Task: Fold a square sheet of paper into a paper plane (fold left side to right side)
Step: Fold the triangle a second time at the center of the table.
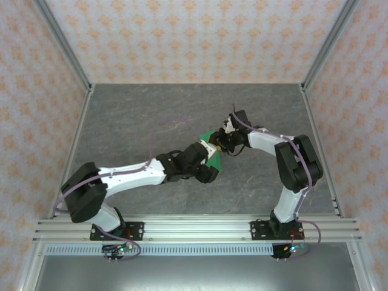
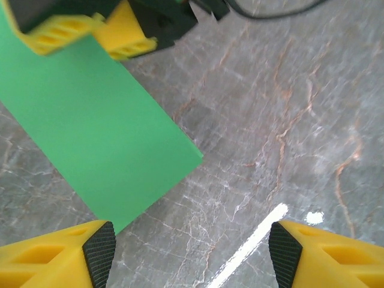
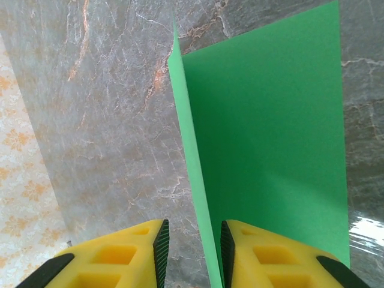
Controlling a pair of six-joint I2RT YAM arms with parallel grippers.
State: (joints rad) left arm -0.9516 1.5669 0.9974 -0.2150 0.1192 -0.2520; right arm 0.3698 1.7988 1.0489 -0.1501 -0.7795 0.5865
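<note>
The square sheet of paper (image 3: pixel 270 132) lies near the middle of the desk (image 1: pixel 133 115), a little toward its right edge, between the two arms. One side stands lifted. That raised edge runs straight out from the right end effector (image 3: pixel 194 247), whose jaws straddle it with a narrow gap; I cannot tell whether they pinch it. The left end effector (image 2: pixel 192 255) hovers wide open and empty, the sheet's corner just beside one finger. The right arm looks better placed to carry the fold.
</note>
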